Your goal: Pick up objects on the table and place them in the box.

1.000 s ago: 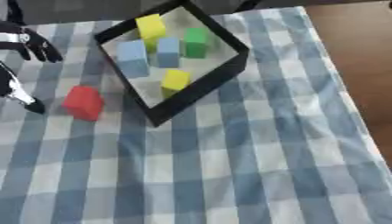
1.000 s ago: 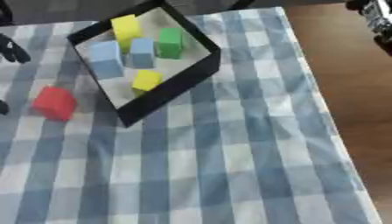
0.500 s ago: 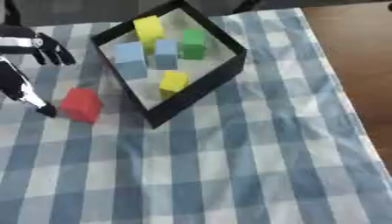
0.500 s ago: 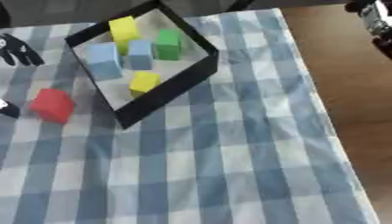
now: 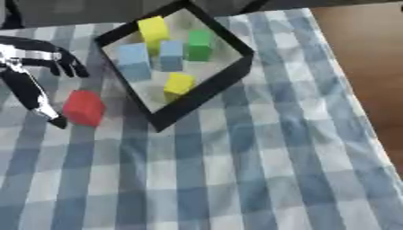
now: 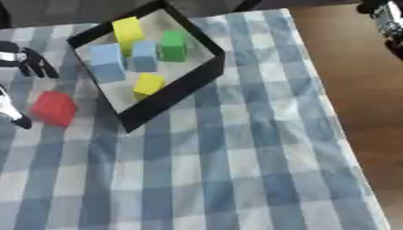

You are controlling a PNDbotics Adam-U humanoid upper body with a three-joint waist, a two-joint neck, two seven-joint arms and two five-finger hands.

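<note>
A red block (image 5: 83, 108) lies on the blue checked cloth, just left of the black box (image 5: 228, 76). Inside the box are two yellow blocks (image 5: 179, 84), two light blue blocks (image 5: 132, 57) and a green block (image 5: 199, 45). My left hand (image 5: 30, 81) is at the left edge with its fingers spread around the red block's left side, thumb tip low beside it, not closed on it. My right hand (image 6: 386, 20) shows only in the right eye view, at the top right corner off the cloth.
The checked cloth (image 5: 236, 170) covers part of the table; its right edge runs down beside the bare brown table top. A dark surface lies beyond the table's far edge.
My left hand has come right and down toward the red block, from apart to right beside it. The blocks and box have not moved.
</note>
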